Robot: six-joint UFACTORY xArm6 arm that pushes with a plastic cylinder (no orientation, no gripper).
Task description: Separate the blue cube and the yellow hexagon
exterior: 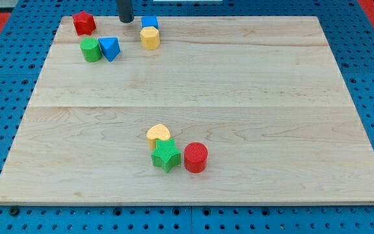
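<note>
Blue cube (150,22) sits at the view's top edge of the tabletop (239,97), just left of centre; only its upper part shows. Yellow hexagon (150,38) stands upright directly below it in the view, flat face up, ribbed sides visible. The two touch, with the hexagon overlapping the cube's lower face. Both rest flat on the wood.

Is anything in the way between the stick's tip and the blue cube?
Nothing visible is. My tip sits at the view's top, just to the view's left of the blue cube, with only bare board between them. The yellow hexagon touches the cube on its lower side, away from that gap.
</note>
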